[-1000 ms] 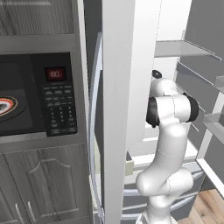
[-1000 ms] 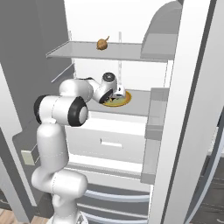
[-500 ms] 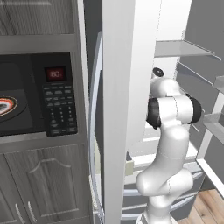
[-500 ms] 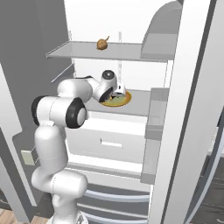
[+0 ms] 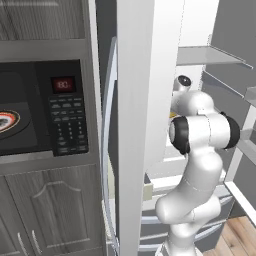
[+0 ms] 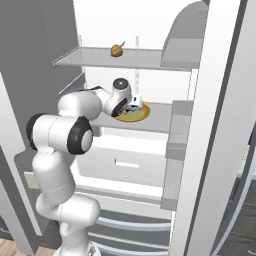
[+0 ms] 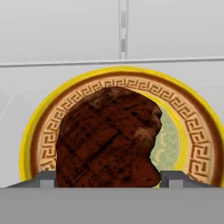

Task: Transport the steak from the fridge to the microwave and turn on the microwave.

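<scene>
The steak, a dark reddish-brown lump, is held above a yellow-rimmed patterned plate on the fridge's middle shelf. My gripper is closed on the steak, low over the plate, with one fingertip on either side of the steak's near edge, gripping it. From the right base view the gripper sits right over the plate. The black microwave with its red display is built into the cabinets left of the fridge's open door.
A small brown item sits on the fridge's upper shelf. White drawers lie below the plate's shelf. An orange-white rimmed plate shows in the microwave's dark window. Grey wood-grain cabinets stand under the microwave.
The arm has drawn back a little, raising the hand away from the plate. The jaws stay equally wide.
</scene>
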